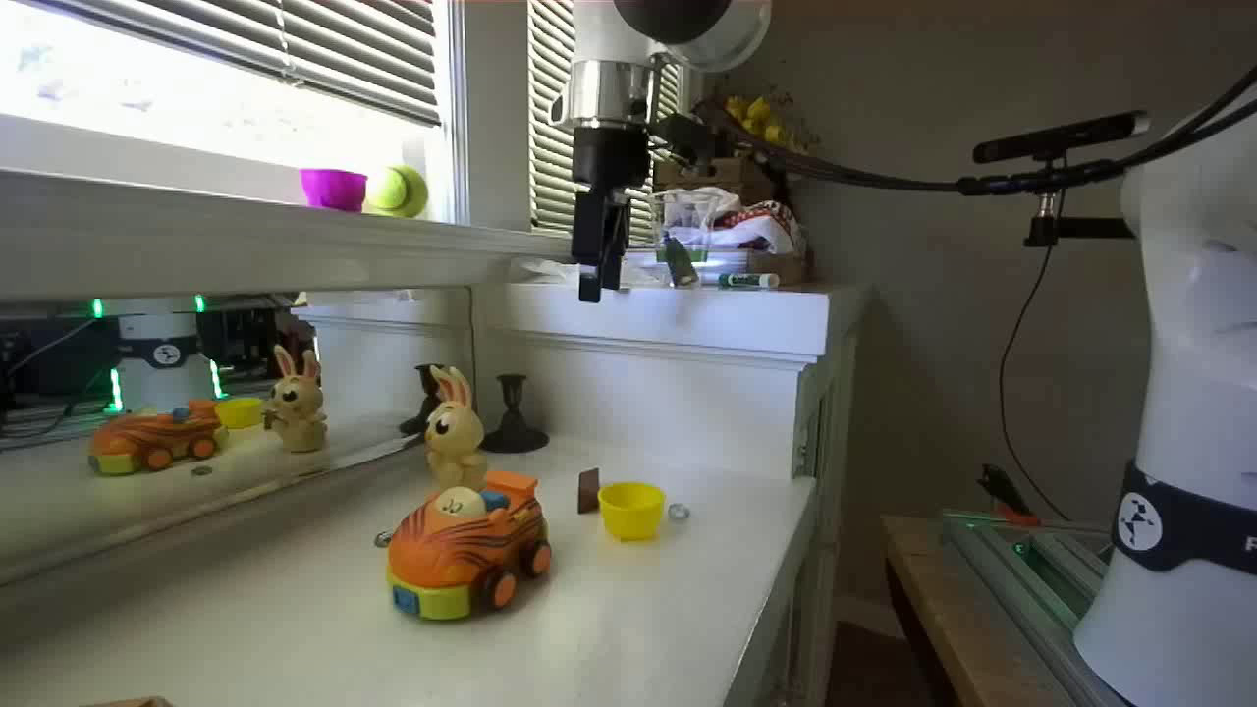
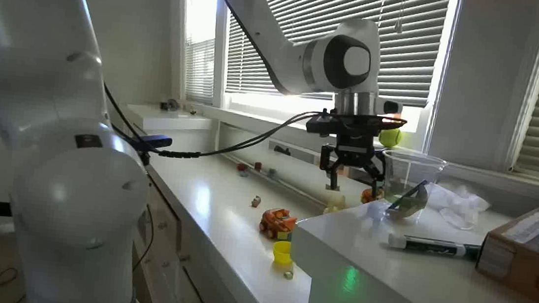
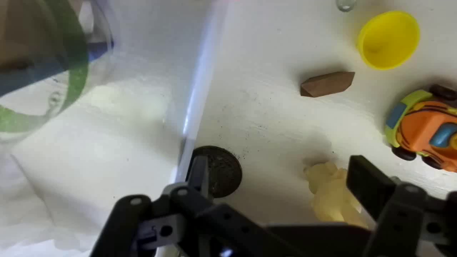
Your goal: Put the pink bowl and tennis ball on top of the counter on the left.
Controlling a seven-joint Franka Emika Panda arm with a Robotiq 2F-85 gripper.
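The pink bowl (image 1: 334,189) sits upright on the white window ledge in an exterior view, and the tennis ball (image 1: 398,191) is right beside it. The ball also shows behind the arm in an exterior view (image 2: 389,137), where the bowl is not visible. The white counter (image 1: 638,628) lies below the ledge, with the mirror behind it; it also shows in the wrist view (image 3: 257,117). My gripper (image 1: 594,285) hangs above the counter, apart from the bowl and ball. Its fingers are spread and empty in an exterior view (image 2: 354,187) and in the wrist view (image 3: 280,175).
On the counter are an orange toy car (image 1: 466,550), a yellow cup (image 1: 631,511), a bunny toy (image 1: 457,437), a brown block (image 3: 327,84) and a dark candle holder (image 1: 511,417). A clear plastic cup (image 2: 410,180), a marker (image 2: 433,246) and a cardboard box (image 2: 512,254) stand on the raised end.
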